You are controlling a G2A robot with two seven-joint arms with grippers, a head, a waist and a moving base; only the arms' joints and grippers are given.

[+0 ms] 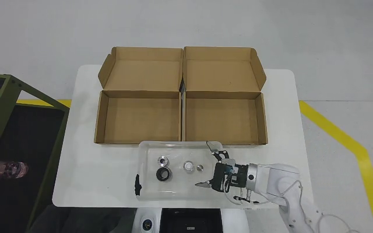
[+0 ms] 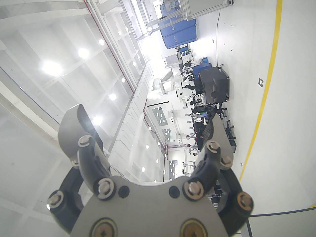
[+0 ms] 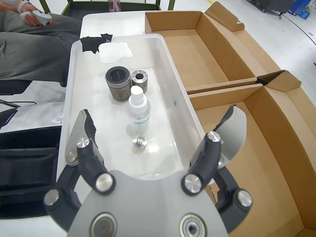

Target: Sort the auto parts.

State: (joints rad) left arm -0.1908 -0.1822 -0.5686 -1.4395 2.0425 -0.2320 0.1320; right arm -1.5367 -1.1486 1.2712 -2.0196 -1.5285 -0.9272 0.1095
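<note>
A dark steel cylindrical bearing [image 3: 117, 83] stands upright in the clear plastic tray [image 3: 128, 36], seemingly touching a smaller grey metal bushing [image 3: 139, 80] with a centre hole. Near them stand a clear white-capped spray bottle [image 3: 139, 110] and a small silver fitting [image 3: 139, 142].

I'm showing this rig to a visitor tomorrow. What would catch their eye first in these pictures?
Two open cardboard boxes sit side by side at the table's far side. In front of them, a clear plastic tray holds a linear bearing, a steel bushing, a small spray bottle and a small metal fitting. The right tool hangs open at the tray's end nearest the fitting.
</note>
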